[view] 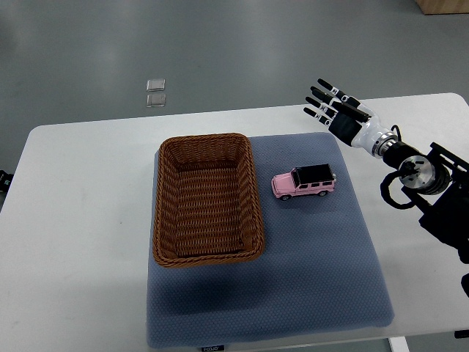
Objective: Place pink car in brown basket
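Note:
A pink toy car (304, 182) with a black roof stands on the blue-grey mat (315, 257), just right of the brown wicker basket (163, 192). Nothing lies inside the basket. My right hand (333, 105) hovers over the mat's far right corner, up and to the right of the car, with its fingers spread and nothing in them. A clear gap separates the hand from the car. The left arm does not show.
The mat lies on a white table (80, 220) whose far edge runs behind the basket. Two small clear squares (155, 93) sit on the grey floor beyond the table. A wooden corner (443, 6) shows at the top right.

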